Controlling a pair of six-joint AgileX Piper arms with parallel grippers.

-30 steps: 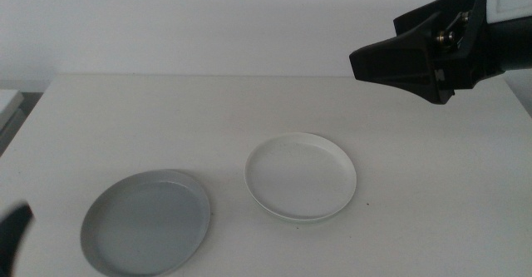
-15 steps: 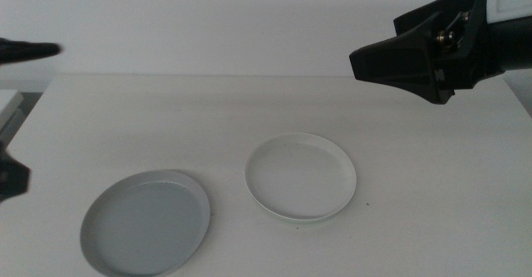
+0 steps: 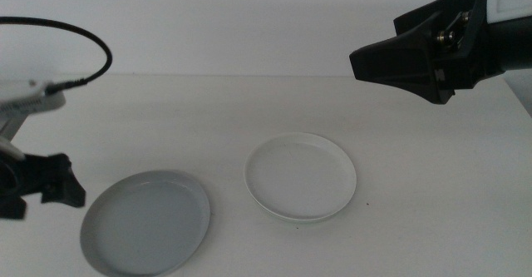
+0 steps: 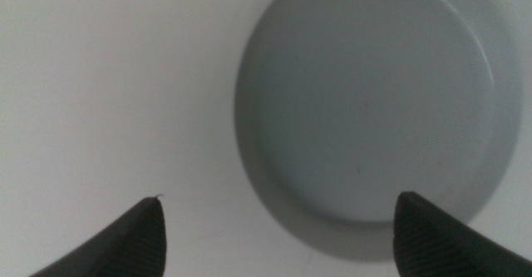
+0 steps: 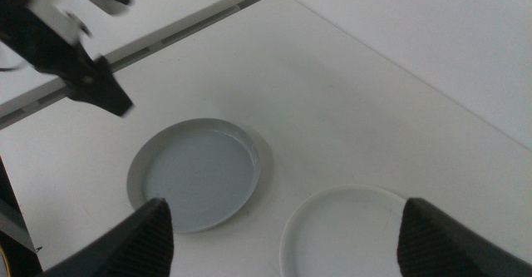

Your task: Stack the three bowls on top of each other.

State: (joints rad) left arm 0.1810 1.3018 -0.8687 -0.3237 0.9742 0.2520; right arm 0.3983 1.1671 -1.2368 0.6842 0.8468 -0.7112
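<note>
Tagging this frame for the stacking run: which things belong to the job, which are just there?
Job:
- grey bowl, alone on the table
- white bowl, nested on a pale green bowl whose rim shows beneath
- left gripper, open above the grey bowl
- right gripper, open, raised high

Just there:
- table
- black cable

Overhead cam, two wrist cams

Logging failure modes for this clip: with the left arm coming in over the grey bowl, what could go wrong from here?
1. The grey bowl lies flat with a low rim; the open left gripper may slip off or push it along the table.
2. The white bowl already sits on a greenish one, edge barely showing; a careless placement could shift that pair.
3. The right gripper hangs above the table, possibly in the carry path.
</note>
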